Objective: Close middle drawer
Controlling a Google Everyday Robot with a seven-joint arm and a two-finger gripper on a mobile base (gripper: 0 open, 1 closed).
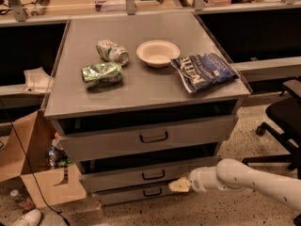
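Middle drawer [117, 178] stands slightly out, lower centre of frame. Gripper [179, 185] at its front; open or closed, cannot tell. Pushing step, probably; next, press straight in

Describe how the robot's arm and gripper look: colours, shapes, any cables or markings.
The arm is a smooth white tube of rounded segments, with a ribbed collar at the wrist. The gripper, at the front of the middle drawer, is a small pale cream wedge. No cables or markings show.
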